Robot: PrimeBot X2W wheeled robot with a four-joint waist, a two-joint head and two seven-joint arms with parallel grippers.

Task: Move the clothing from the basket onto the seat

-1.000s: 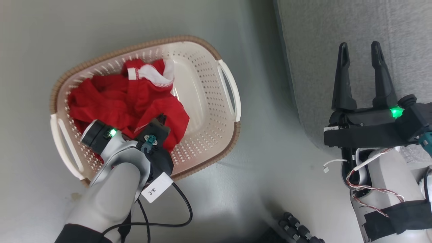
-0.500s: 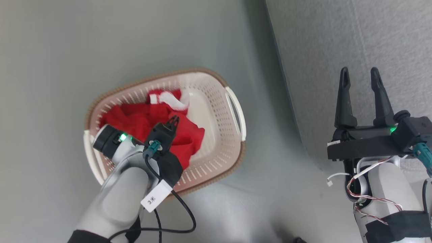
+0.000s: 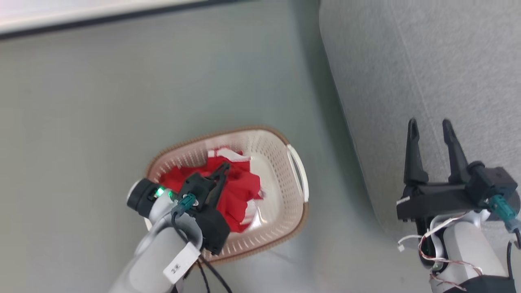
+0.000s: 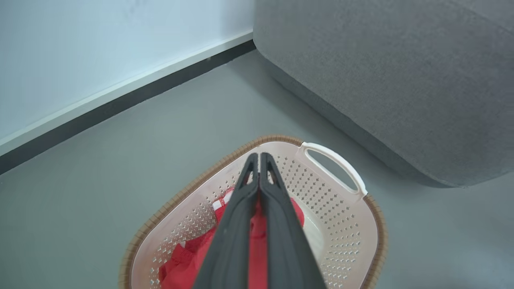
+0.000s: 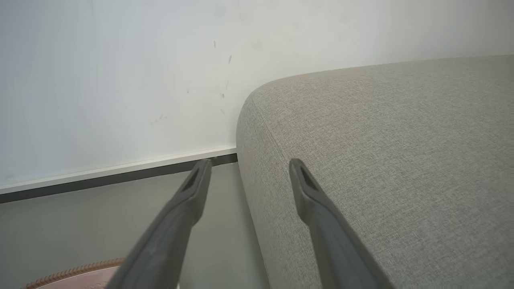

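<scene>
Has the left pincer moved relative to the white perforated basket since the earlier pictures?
Yes. Judged against the cream-white perforated plastic basket, the left pincer, shut on the red clothing, has lifted and come towards the basket's middle.

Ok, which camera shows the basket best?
Head view: the basket shows almost whole, with the left gripper over its near side. Left wrist view cuts off its near half; right wrist view catches a sliver of brown rim.

Soft even light; slight blur
</scene>
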